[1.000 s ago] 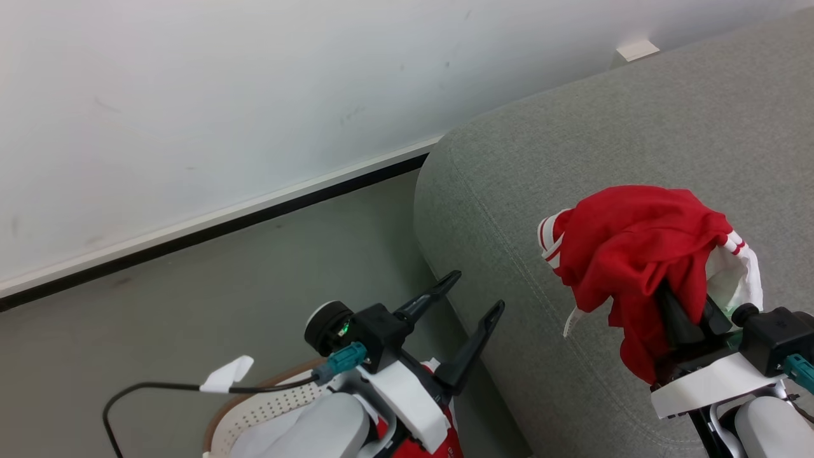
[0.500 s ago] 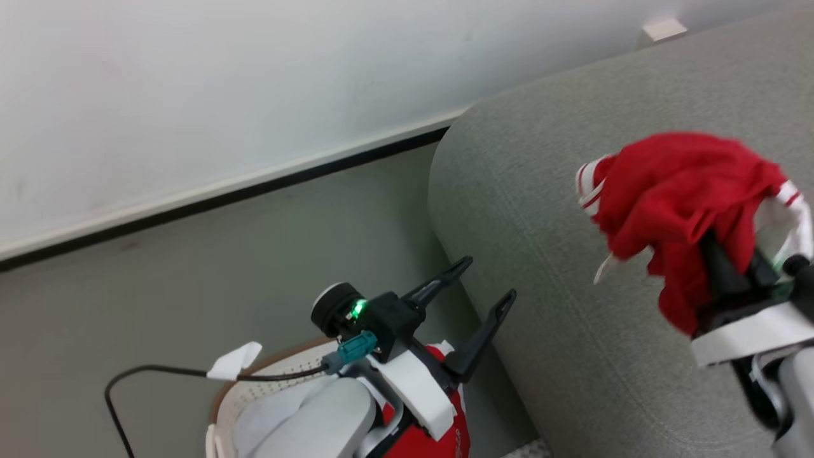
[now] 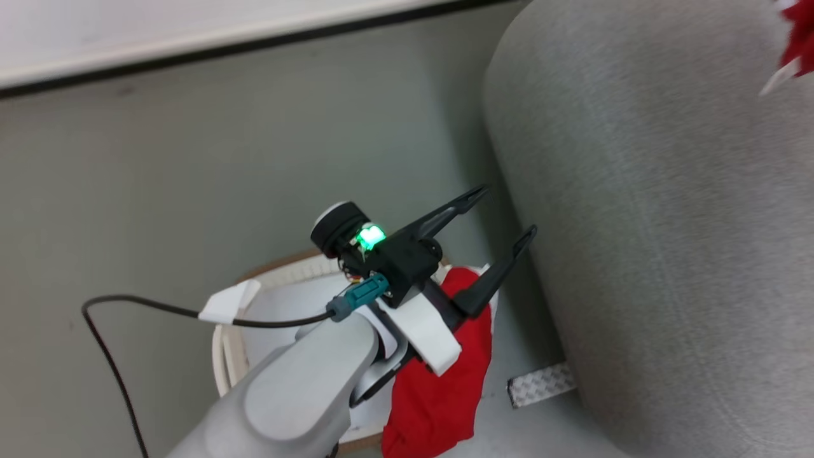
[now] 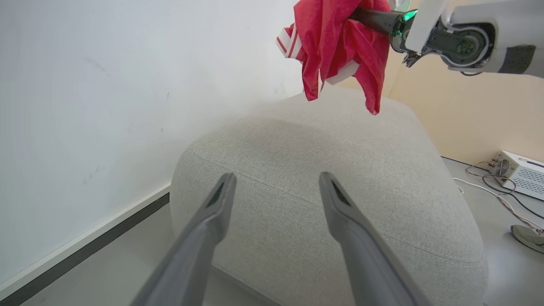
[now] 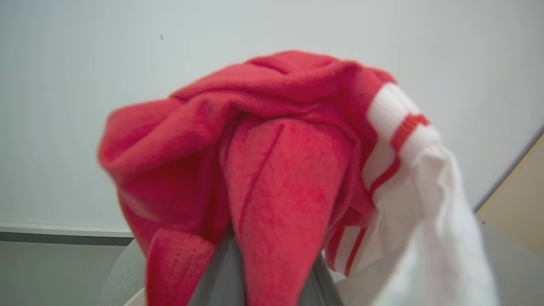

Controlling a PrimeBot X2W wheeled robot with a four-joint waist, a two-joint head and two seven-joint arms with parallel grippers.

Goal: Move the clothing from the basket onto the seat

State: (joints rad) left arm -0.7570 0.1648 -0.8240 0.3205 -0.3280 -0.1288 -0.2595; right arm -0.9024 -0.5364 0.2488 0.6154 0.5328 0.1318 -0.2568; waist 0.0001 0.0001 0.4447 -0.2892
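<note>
"What's by the big grey seat (image 3: 636, 254)?"
"The white basket (image 3: 224, 356), with red clothing (image 3: 439, 394) hanging over its side. The left claw (image 3: 509, 210) is wide open above it, holding nothing."
"And the right claw (image 4: 372, 19)?"
"Pinching a red-and-white shirt (image 4: 335, 42) up over the seat."

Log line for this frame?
right gripper: shut on red garment above seat | left gripper: open, empty | second garment: at basket

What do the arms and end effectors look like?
The left end effector has two long dark fingers on a black block with a green light, a white bracket and a pale grey forearm. A teal plug carries a black cable with a white tag. The right arm is pale grey too.
</note>
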